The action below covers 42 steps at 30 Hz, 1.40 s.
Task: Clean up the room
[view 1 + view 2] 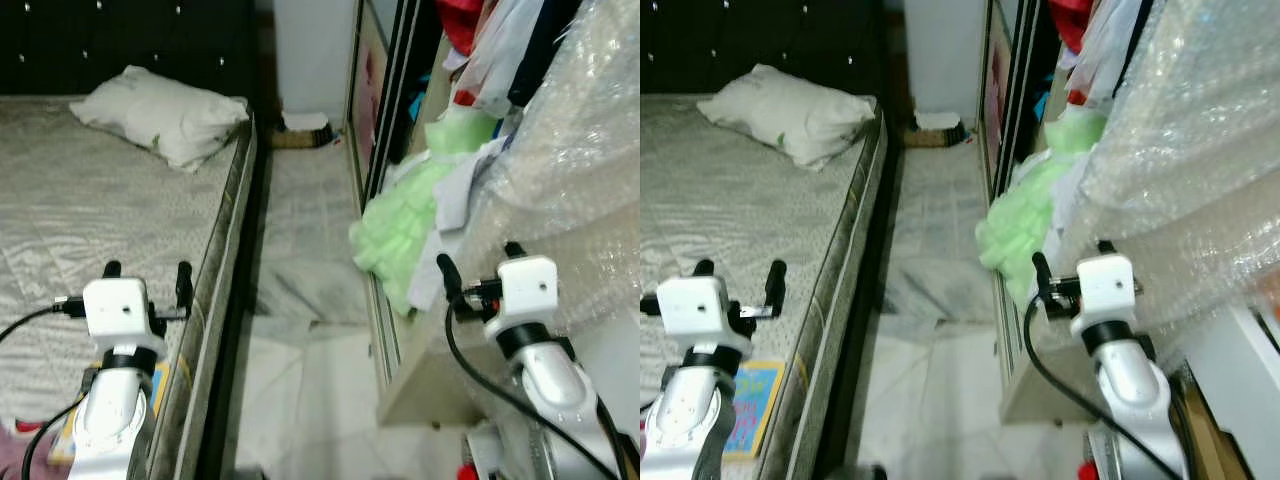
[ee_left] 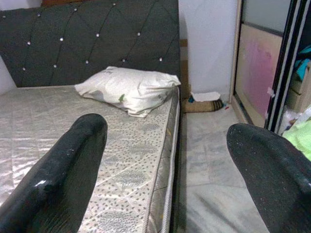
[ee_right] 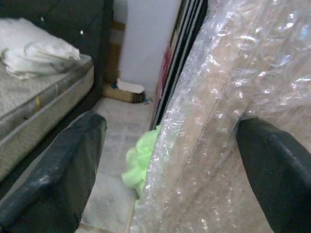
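Starting over on the left, the left gripper (image 1: 147, 270) hangs over the edge of the bed (image 1: 60, 210), fingers spread wide with nothing between them. Up at about 11 o'clock from it sits a white pillow (image 1: 165, 115) near the dark headboard (image 2: 97, 39), and down by the robot at 7 o'clock there's a colourful book (image 1: 752, 392) lying flat on the mattress — thin and stiff, probably best pinched at an edge that overhangs. Past the strip of floor (image 1: 300, 200), a heap of pale green cloth (image 1: 400, 225) spills out of the wardrobe (image 1: 385, 110) at roughly 2 to 3 o'clock; I'd guess it's light and floppy, so grab a bunched fold mid-pile. The right gripper (image 1: 478, 260) is also open and empty, pressed close beside a big bubble-wrapped panel (image 3: 228, 107) — that looks bulky and slippery, not a one-gripper job.
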Motion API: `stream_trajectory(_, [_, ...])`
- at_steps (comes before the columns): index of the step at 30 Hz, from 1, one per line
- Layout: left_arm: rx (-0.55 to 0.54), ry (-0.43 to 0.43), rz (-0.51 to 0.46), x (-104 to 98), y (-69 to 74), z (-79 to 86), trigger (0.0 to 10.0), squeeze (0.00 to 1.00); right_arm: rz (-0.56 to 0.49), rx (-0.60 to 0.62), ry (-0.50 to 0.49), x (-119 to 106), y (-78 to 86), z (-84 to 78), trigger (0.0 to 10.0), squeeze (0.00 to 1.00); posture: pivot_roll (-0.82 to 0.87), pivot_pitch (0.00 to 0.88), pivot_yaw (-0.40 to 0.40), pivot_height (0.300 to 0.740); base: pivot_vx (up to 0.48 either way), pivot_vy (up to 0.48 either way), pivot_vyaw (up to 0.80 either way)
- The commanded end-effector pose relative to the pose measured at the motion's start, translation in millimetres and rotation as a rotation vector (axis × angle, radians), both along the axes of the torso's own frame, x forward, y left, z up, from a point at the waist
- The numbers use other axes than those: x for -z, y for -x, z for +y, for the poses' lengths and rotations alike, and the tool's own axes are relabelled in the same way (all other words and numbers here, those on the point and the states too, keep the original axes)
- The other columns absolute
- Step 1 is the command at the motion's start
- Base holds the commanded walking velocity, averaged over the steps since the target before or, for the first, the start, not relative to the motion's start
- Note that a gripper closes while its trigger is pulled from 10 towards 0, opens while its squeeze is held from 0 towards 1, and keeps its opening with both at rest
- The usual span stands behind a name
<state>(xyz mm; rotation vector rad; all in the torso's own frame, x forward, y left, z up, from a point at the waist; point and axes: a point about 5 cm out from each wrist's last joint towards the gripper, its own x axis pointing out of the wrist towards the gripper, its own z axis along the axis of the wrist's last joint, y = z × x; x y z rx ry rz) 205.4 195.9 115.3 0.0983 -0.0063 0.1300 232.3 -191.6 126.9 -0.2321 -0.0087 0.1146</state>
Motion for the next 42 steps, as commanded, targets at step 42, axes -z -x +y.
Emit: stream_trajectory(42, [-0.012, 0.016, -0.010, -6, -16.0, -1.0, 10.0, 0.00, -0.014, -0.067, -0.051, -7, -17.2, 20.6, 10.0, 0.00, -0.08, 0.000, -0.009, 0.740, -0.139, 0.000, 0.00])
